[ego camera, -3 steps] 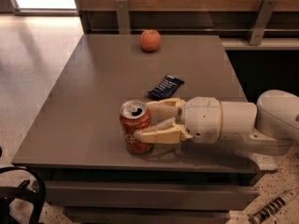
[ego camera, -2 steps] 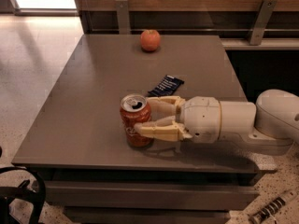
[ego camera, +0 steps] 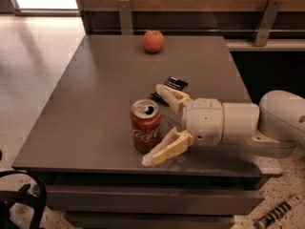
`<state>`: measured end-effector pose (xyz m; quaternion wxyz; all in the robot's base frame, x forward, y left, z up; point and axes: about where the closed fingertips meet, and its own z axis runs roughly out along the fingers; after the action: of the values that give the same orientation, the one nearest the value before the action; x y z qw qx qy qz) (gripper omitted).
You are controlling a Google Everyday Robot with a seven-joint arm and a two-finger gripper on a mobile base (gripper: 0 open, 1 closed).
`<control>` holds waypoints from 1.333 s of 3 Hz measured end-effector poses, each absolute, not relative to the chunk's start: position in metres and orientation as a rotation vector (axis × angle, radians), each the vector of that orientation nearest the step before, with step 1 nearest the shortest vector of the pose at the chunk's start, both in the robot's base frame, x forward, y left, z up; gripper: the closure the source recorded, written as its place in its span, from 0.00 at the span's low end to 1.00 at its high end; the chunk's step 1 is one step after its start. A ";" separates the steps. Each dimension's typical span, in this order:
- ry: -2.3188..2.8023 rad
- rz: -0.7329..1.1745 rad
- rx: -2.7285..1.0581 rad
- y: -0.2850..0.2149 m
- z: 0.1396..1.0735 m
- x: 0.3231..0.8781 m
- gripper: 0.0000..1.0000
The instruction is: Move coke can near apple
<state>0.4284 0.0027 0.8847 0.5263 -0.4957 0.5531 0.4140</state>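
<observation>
The coke can (ego camera: 145,126) stands upright on the brown table (ego camera: 90,99), near the front edge, with its silver top and opening showing. The apple (ego camera: 153,41) sits at the table's far edge, well beyond the can. My gripper (ego camera: 154,125) reaches in from the right at the can's level. Its fingers are spread wide. One finger (ego camera: 167,94) is behind the can and the other (ego camera: 167,150) is in front and to the right of it. Neither finger presses on the can.
A flat dark blue snack packet (ego camera: 175,83) lies just behind the far finger, between can and apple. A wooden wall with metal brackets (ego camera: 125,14) runs behind the table. Speckled floor lies to the left, and a dark gap is to the right.
The gripper was closed around the can; now its fingers have spread apart and the can stands free on the table, shifted slightly right.
</observation>
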 end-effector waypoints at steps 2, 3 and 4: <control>1.385 0.946 -1.218 0.015 0.883 0.434 0.00; 1.386 0.944 -1.223 0.018 0.883 0.434 0.15; 1.382 0.945 -1.230 0.021 0.885 0.432 0.46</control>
<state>0.4324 0.0206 0.8847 0.5072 -0.5103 0.5733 0.3919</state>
